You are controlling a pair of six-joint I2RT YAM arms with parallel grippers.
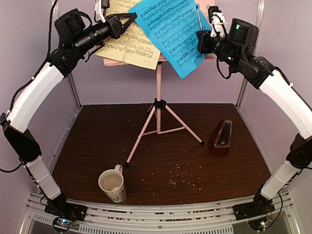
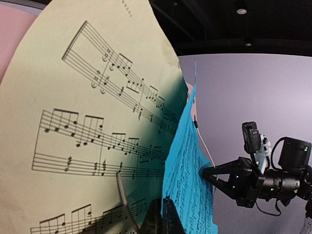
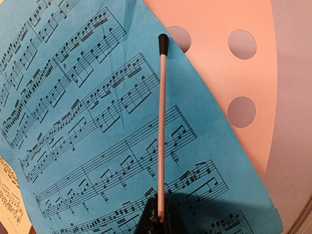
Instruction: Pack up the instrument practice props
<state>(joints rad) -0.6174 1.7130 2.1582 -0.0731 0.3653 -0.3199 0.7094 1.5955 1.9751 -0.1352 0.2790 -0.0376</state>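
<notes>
**Paper on a pink stand: light, limp and easily creased**

Paper is what both arms are up against, high on the pink music stand (image 1: 157, 92). The blue sheet (image 1: 173, 34) lies tilted across the stand's perforated desk (image 3: 209, 73), overlapping the pale-yellow sheet (image 1: 131, 46) to its left. Both will likely weigh almost nothing, flop when lifted by one corner and crease under a hard pinch. A free edge overhanging the desk looks like the best place to take hold, followed by a slide outward rather than a tug.

The right gripper (image 1: 200, 43), at the stand's right edge, appears clenched on the thin pink page wire (image 3: 161, 126) that crosses the blue sheet. That wire looks springy and would need swinging clear before the paper comes free.

The left gripper (image 1: 131, 19) sits at the desk's upper left, where the two sheets meet. Its fingers are close together, but I cannot tell whether they hold paper.

On the counter (image 1: 195, 161), the metronome (image 1: 222, 139) stands to the right of the stand's tripod feet. It looks rigid and compact, best gripped across its narrow sides. A mug (image 1: 113, 185) stands in front of the feet, to the left.

The desk's lower lip is partly covered by paper. No clear metronome cover can be made out, and the stand's folding joints are too small to read.
</notes>
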